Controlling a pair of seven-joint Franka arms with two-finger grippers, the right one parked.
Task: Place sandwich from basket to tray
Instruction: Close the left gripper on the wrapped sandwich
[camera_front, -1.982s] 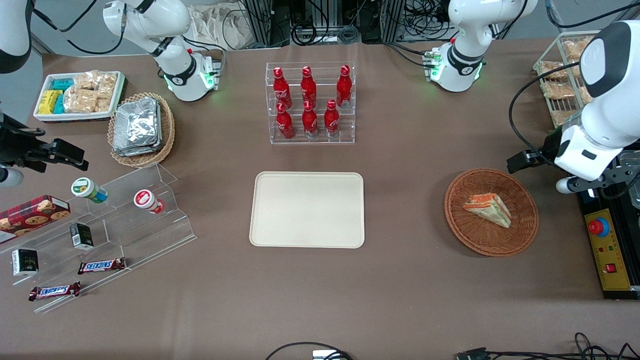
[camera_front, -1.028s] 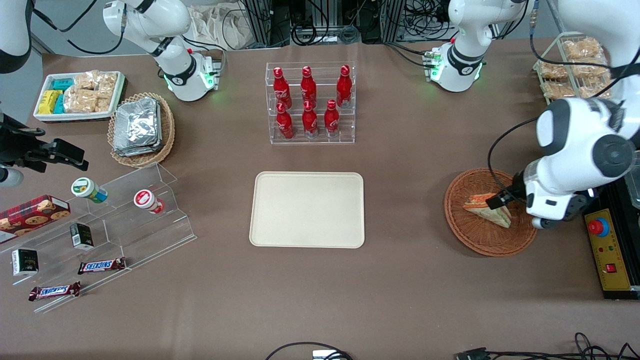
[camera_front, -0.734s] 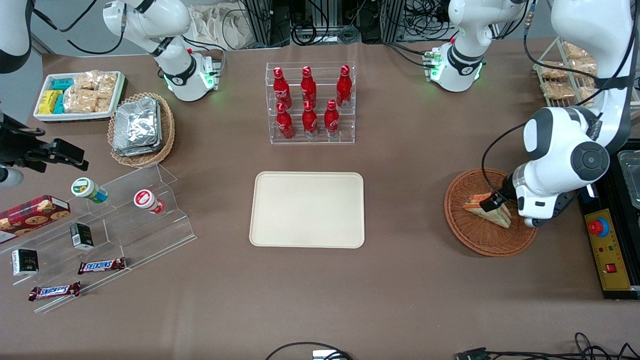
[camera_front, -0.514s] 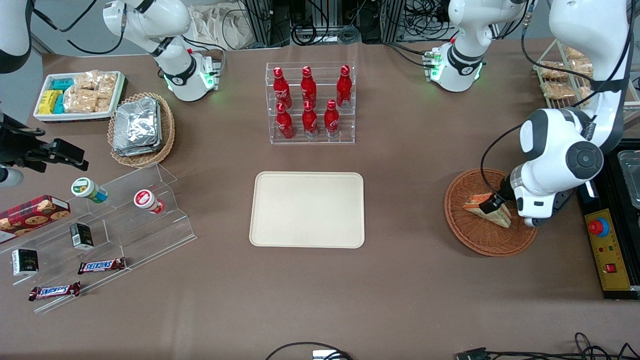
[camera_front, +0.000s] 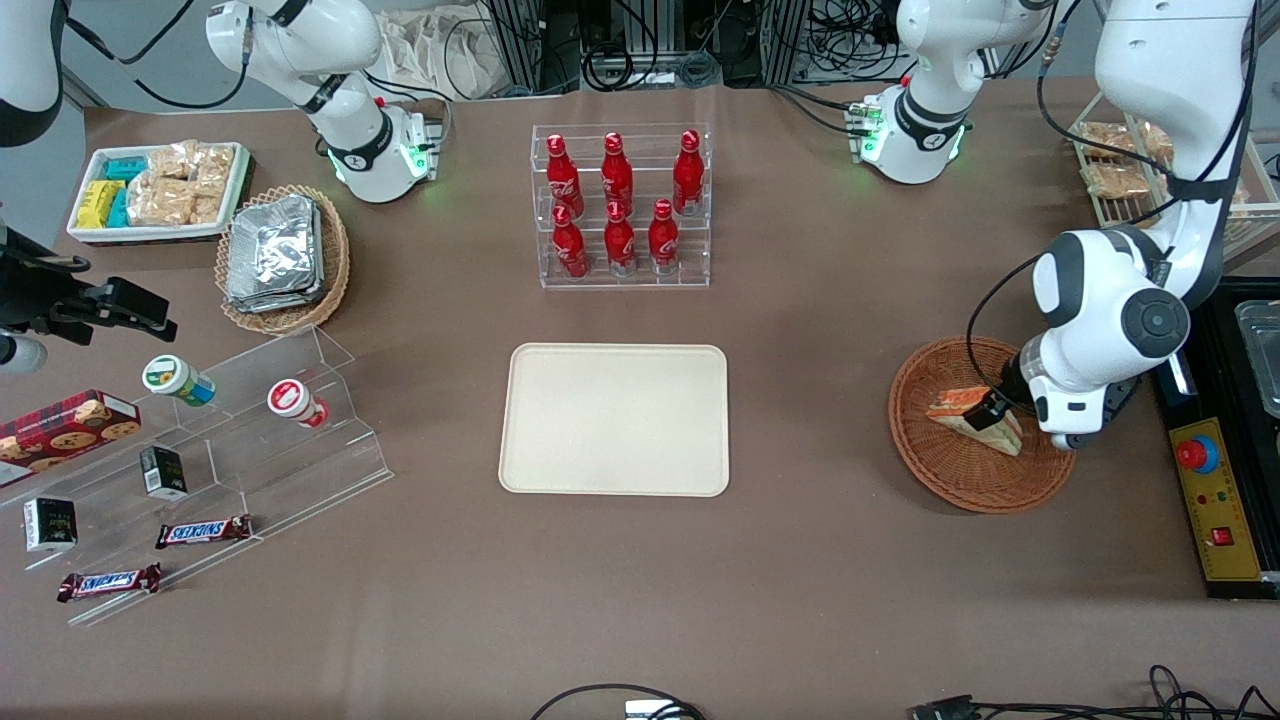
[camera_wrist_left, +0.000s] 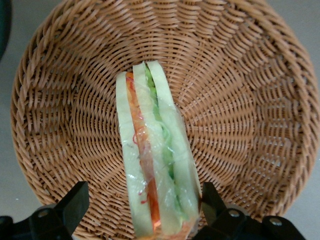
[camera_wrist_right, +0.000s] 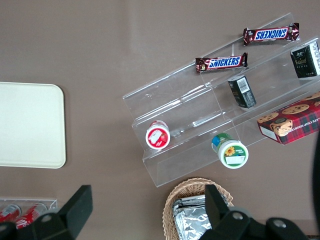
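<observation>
The sandwich (camera_front: 955, 409), a wrapped wedge with orange and green layers, lies in the reddish-brown woven basket (camera_front: 925, 462) toward the working arm's end of the table. My gripper (camera_front: 991, 406) is still above the basket and open, one finger on each side of the sandwich's thick end. In the left wrist view the sandwich (camera_wrist_left: 152, 170) runs between the two dark fingers (camera_wrist_left: 74, 202) of the gripper (camera_wrist_left: 142, 199), close to one finger and well apart from the one marked, with the basket (camera_wrist_left: 250, 100) all round. The cream tray (camera_front: 615, 420) lies bare at mid-table and also shows in the right wrist view as the tray (camera_wrist_right: 30, 125).
A clear rack of red bottles (camera_front: 620, 205) stands farther from the front camera than the tray. A wire rack of snack packets (camera_front: 1110, 170) and a black control box (camera_front: 1215, 500) sit beside the basket. A clear stepped display with snacks (camera_front: 200, 450) lies toward the parked arm's end.
The working arm swung in from the table's end over the basket and came down. Its open gripper is now still above the sandwich, which has not moved.
</observation>
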